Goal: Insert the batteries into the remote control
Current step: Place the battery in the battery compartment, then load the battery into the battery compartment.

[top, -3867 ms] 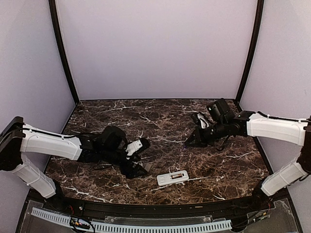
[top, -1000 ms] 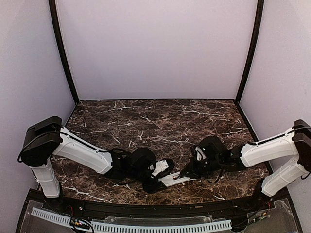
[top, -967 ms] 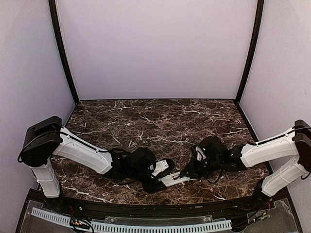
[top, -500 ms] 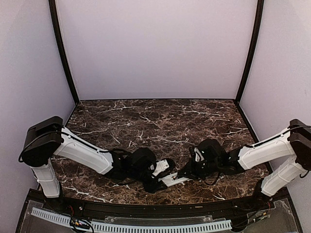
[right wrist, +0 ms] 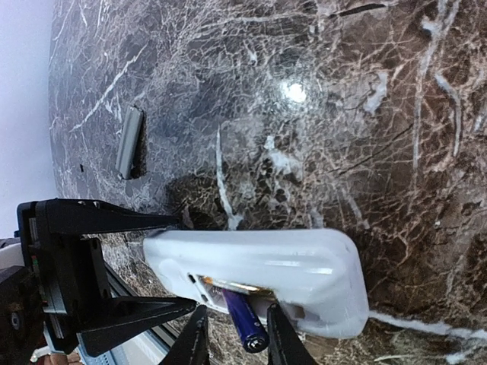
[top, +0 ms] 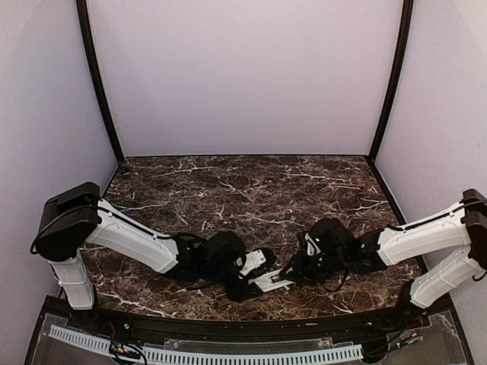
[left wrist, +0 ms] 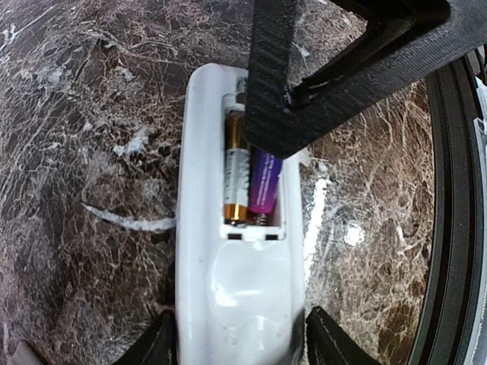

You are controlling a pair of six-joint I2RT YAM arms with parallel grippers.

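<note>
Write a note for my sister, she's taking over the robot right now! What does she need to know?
The left gripper is shut on the remote control, holding it back-up by one end.
The right gripper is letting go of the second battery, which is tilted: one end is in the open compartment and the other sticks out.
Done: the grey cover is off and lies on the table, apart from the remote control. The first battery lies flat in its slot.
Left to do: press the second battery flat, then probably fit the grey cover back on.
</note>
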